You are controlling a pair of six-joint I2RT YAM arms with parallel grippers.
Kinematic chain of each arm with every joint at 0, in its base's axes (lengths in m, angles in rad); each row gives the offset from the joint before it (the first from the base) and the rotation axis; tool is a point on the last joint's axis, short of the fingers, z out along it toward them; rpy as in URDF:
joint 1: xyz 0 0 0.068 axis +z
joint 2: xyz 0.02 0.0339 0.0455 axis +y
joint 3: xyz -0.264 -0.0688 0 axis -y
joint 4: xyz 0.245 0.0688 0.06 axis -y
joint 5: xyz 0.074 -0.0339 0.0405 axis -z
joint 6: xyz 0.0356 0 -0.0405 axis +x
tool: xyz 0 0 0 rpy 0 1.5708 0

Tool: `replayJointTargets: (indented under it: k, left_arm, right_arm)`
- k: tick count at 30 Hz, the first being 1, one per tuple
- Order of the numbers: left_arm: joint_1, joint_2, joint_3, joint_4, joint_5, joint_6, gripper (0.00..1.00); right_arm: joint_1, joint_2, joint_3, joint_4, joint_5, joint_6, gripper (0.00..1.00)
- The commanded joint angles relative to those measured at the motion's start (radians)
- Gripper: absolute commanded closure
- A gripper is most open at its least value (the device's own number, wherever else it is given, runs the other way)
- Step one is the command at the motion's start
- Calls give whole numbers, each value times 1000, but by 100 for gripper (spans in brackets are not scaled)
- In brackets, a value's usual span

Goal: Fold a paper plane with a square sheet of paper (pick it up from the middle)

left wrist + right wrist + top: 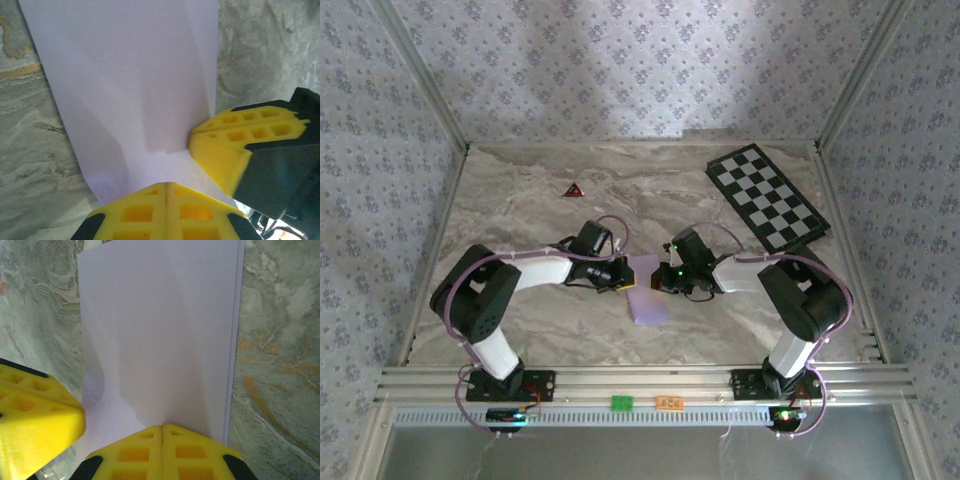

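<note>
Paper (649, 300), pale lilac and folded to a narrow oblong, lies on the marbled table (520, 210) near the centre of the top view, slightly below the middle. The left gripper (621, 276) and the right gripper (661, 281) face each other across it. Each has its yellow fingers pressed together, tips against the sheet; whether any paper is pinched cannot be told. A checkered board (768, 195) sits upper right, a small red triangle (572, 189) upper left.
</note>
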Motion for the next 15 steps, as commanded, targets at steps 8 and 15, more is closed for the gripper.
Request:
replayJointTargets:
  k: [8,15]
  left_arm:
    - [-2,45,-78,-110,-130,163,100]
    - [-4,-34,-30,-114,-92,151,100]
  right_arm:
    - [-4,70,-58,-140,149,8,100]
    - [-2,64,-53,-146,154,7,100]
